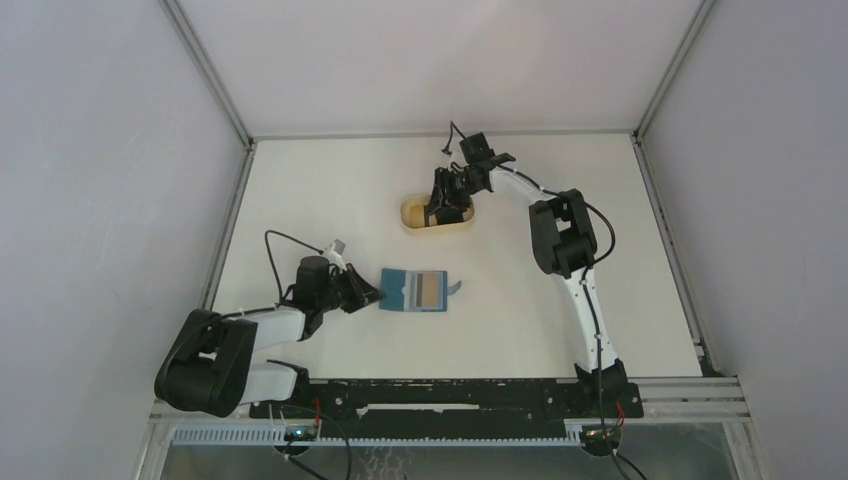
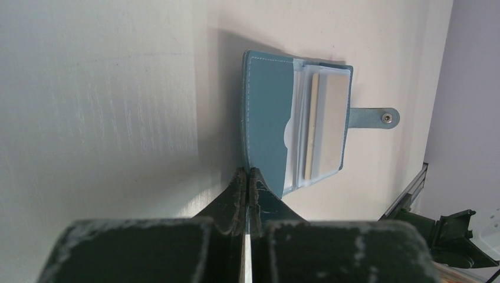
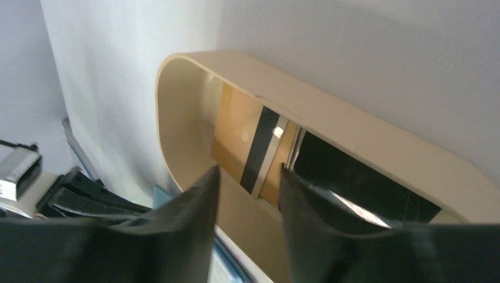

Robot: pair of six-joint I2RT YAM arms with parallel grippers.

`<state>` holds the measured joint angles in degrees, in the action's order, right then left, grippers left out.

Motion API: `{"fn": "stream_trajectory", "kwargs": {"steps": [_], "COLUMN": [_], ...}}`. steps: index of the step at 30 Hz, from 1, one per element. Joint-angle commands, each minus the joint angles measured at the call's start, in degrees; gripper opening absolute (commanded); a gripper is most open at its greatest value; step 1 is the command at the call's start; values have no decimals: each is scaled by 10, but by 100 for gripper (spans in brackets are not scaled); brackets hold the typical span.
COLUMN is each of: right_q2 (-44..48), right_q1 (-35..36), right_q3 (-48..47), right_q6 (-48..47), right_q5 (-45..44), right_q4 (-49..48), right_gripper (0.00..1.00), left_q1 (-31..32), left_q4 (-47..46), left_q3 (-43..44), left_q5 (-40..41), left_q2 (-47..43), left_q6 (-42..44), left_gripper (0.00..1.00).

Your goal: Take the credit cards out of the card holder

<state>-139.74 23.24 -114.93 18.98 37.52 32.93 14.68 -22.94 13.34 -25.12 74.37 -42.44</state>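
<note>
The teal-blue card holder (image 1: 412, 291) lies open on the table, its closure tab (image 2: 374, 117) pointing right. A tan card (image 2: 327, 124) sits in its clear sleeve. My left gripper (image 1: 374, 296) is shut on the holder's left cover edge (image 2: 247, 174). My right gripper (image 1: 447, 205) is open and empty, its fingers low over the tan tray (image 3: 354, 127). In that tray lie a gold card with a black stripe (image 3: 236, 132) and a black card (image 3: 359, 177). In the wrist view the gripper (image 3: 247, 171) hangs just above them.
The tan rounded tray (image 1: 410, 213) stands at the table's back middle. Cage posts and grey walls close in the left, right and back edges. A metal rail (image 1: 450, 395) runs along the near edge.
</note>
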Motion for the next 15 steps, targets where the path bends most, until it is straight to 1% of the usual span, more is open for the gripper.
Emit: {"fn": "stream_trajectory", "kwargs": {"steps": [1, 2, 3, 4, 8, 11, 13, 15], "right_q2": [44, 52, 61, 72, 126, 176, 211, 247], "right_q1": [-1, -3, -7, -12, -37, -51, -51, -41], "right_q3": [-24, -25, -25, -22, 0, 18, 49, 98], "right_q6": [-38, -44, -49, -52, -50, -49, -46, -43], "right_q5": [-27, -30, -31, -30, -7, -6, -13, -31], "right_q4": [32, 39, 46, 51, 45, 43, 31, 11], "right_gripper": [59, 68, 72, 74, 75, 76, 77, 77], "left_q1": [3, 3, 3, 3, 3, 3, 3, 3], "left_q4": [6, 9, 14, 18, 32, 38, 43, 47], "left_q3": [22, 23, 22, 23, 26, 30, 30, 31], "left_q5": [10, 13, 17, 22, 38, 44, 49, 59], "left_q2": [-11, -15, -18, -23, -32, -32, -34, -37], "left_q6": [12, 12, 13, 14, 12, 11, 8, 4], "left_gripper": [0, 0, 0, 0, 0, 0, 0, 0]}}
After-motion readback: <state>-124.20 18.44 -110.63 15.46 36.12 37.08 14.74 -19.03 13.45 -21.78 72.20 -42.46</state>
